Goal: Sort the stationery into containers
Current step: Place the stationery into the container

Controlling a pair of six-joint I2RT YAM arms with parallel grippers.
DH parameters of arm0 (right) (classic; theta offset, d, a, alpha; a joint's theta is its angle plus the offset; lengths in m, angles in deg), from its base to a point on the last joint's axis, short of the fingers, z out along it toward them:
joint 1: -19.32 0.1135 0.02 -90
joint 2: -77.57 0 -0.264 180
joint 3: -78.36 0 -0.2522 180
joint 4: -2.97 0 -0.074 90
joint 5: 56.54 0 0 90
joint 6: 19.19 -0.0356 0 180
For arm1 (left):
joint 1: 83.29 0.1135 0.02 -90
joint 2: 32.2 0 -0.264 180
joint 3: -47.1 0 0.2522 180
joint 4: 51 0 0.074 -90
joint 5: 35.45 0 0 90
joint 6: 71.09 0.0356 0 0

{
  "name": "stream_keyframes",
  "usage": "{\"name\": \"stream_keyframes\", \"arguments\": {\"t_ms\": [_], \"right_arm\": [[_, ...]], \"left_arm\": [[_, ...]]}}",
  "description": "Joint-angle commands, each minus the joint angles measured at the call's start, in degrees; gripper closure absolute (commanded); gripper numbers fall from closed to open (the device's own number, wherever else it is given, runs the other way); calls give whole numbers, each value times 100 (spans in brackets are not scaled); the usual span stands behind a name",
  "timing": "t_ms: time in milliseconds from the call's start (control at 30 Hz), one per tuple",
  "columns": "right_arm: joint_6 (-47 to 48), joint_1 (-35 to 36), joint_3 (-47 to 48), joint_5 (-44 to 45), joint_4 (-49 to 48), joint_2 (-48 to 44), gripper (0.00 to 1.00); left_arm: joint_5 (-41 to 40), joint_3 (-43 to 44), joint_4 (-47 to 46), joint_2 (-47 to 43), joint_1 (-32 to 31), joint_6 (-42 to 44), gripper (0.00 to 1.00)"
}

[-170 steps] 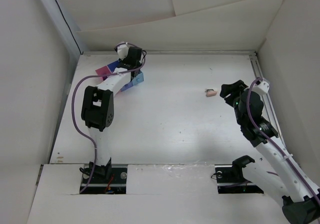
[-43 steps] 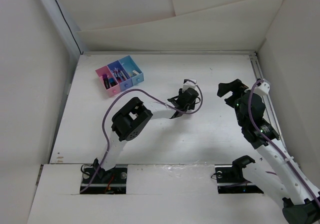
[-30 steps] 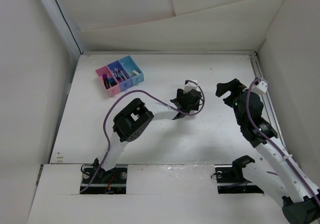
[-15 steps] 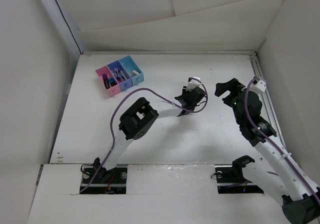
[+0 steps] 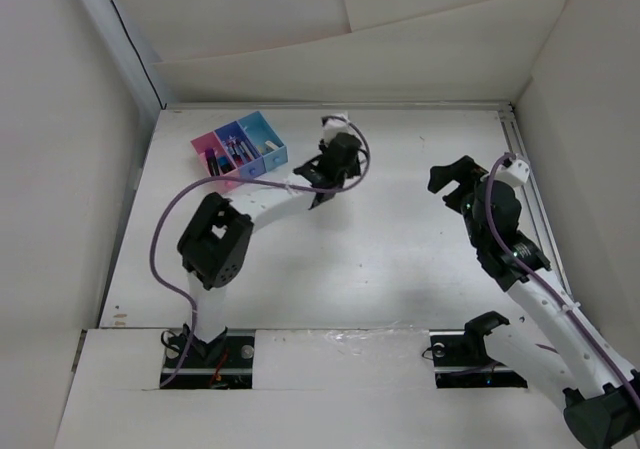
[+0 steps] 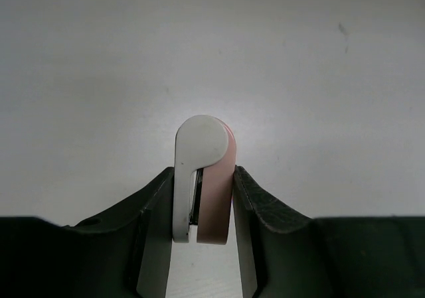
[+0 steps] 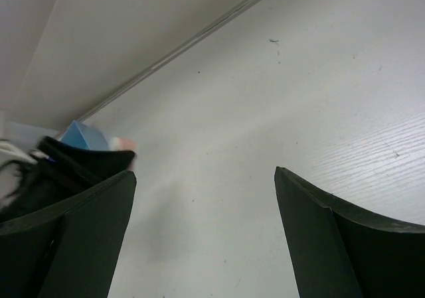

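1. The left gripper (image 5: 322, 181) had swung across the table (image 5: 400, 259) in the last half second. It had been well to the right of the containers (image 5: 275, 154), close to the right arm. Now it hung just beside their light blue end.
2. Its fingers were pressed onto a pale eraser-like piece (image 6: 206, 145), white on one face and pink on the other. The piece stood upright between the pads, with its rounded end poking out past the fingertips. A few seconds before, that piece had lain on the table far to the right of the containers, and that spot no longer showed it.
3. The piece was therefore lifted and carried, but it was not yet over any compartment. The left wrist view showed only bare table beneath it.
4. The containers sat where they had been, with dark markers and thin pens already inside.
5. The right gripper (image 5: 452, 177) remained well apart from the containers to their right, with its fingers spread and nothing between them.
6. Judging from this, the carry was almost done. The last short move over one of the boxes and the release remained, and no other loose item was visible on the table.
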Motion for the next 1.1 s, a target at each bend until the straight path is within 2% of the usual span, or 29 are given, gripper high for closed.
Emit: {"name": "stream_keyframes", "arguments": {"t_ms": [0, 200, 333, 500, 733, 1067], "right_arm": [[73, 57, 15, -23, -246, -118, 9], [73, 57, 15, -76, -246, -179, 9], [73, 57, 15, -76, -246, -179, 9], [73, 57, 68, -128, -246, -126, 9], [73, 57, 68, -128, -246, -126, 9], [73, 57, 68, -128, -246, -126, 9]], "left_arm": [[438, 1, -31, -710, 834, -464, 97], [1124, 343, 347, -755, 2354, -886, 97], [888, 826, 725, -387, 2725, -904, 96], [598, 1677, 1270, 185, 2832, -834, 93], [518, 2294, 1675, 783, 2937, -1053, 92], [210, 2172, 1727, 853, 2937, -1115, 87]]}}
